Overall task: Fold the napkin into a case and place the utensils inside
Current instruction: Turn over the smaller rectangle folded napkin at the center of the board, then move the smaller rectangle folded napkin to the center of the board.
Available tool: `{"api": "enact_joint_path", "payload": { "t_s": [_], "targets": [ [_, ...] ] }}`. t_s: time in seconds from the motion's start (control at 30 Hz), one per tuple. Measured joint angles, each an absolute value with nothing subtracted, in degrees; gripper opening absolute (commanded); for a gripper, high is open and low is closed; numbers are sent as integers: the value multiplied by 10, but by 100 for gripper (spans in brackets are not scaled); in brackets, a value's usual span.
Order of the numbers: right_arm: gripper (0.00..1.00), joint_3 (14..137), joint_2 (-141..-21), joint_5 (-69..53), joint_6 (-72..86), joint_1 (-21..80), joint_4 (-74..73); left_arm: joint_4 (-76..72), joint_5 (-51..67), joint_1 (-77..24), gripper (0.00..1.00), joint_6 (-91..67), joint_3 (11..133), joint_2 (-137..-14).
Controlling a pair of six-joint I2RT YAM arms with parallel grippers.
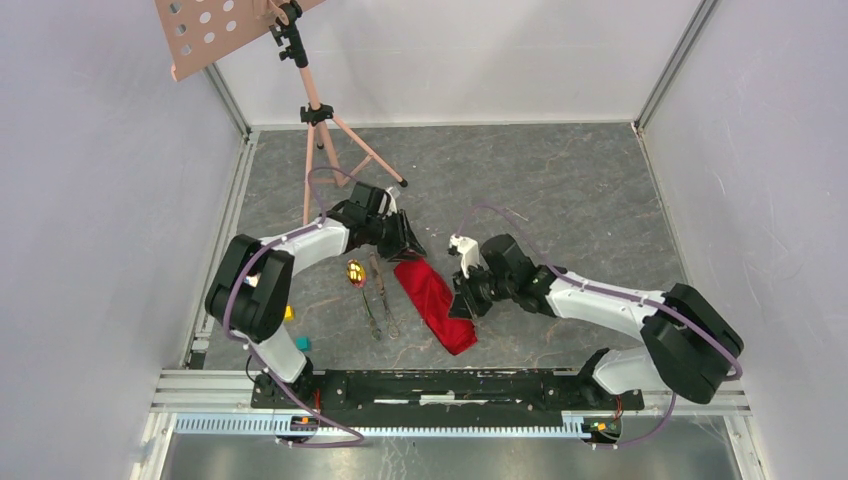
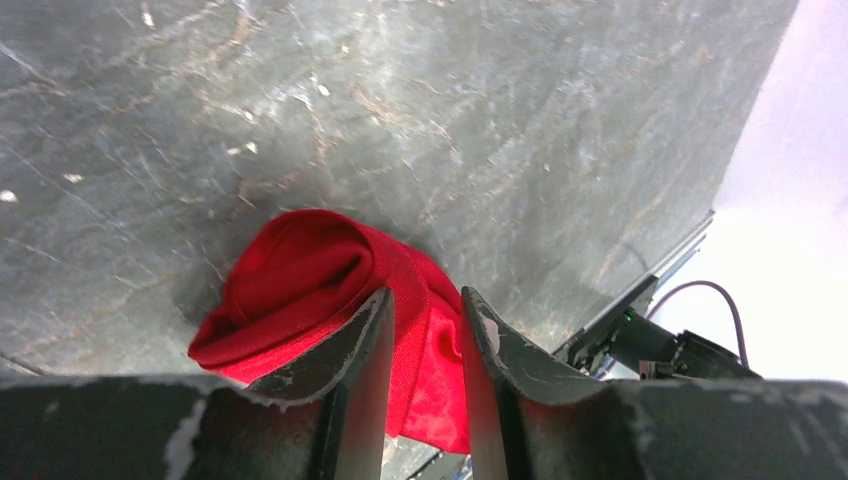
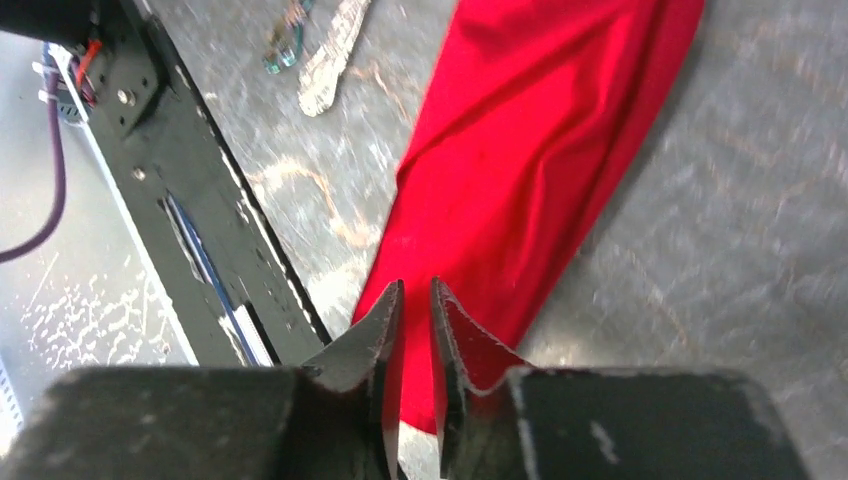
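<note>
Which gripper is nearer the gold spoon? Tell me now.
Left. The left gripper sits at the napkin's far end, just right of the gold spoon. The right gripper is across the napkin, by its near half, farther away.

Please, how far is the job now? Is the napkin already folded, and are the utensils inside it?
Done: the napkin lies folded into a narrow strip.
In hand: the left gripper is at its far end and the right gripper is near its near end. Both are above the cloth, with none between their fingers.
Left: the spoon and the dark utensils lie beside the strip, not inside.
</note>
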State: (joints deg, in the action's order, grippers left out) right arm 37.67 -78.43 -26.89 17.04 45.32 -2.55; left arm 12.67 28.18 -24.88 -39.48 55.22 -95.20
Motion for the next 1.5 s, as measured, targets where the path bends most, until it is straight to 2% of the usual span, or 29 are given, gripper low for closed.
{"api": "enact_joint_path", "payload": {
  "t_s": [0.1,0.37,0.43,0.63,0.87,1.1,1.2,1.27,1.5],
  "targets": [
    [13,333,-769,-269,176,452,-19,112,270,-249,36,-399,552,-981],
    [14,279,-776,-236,173,451,-2,106,244,-249,37,-404,578,-1040],
    [19,287,-776,-223,165,452,-10,106,240,-250,40,-404,582,-1041],
    [40,346,-758,-166,137,465,-85,132,234,-250,51,-403,583,-1010],
    [53,391,-746,-157,145,531,-94,184,226,-250,58,-387,595,-890],
    [55,416,-845,-158,209,617,-19,234,194,-248,60,-381,590,-800],
    [43,416,-876,-132,243,621,25,258,165,-244,59,-373,575,-752],
    [39,420,-902,-105,265,620,63,272,137,-244,60,-373,564,-717],
    [42,475,-1003,-30,299,608,127,305,44,-242,62,-373,517,-547]
  ]
}}
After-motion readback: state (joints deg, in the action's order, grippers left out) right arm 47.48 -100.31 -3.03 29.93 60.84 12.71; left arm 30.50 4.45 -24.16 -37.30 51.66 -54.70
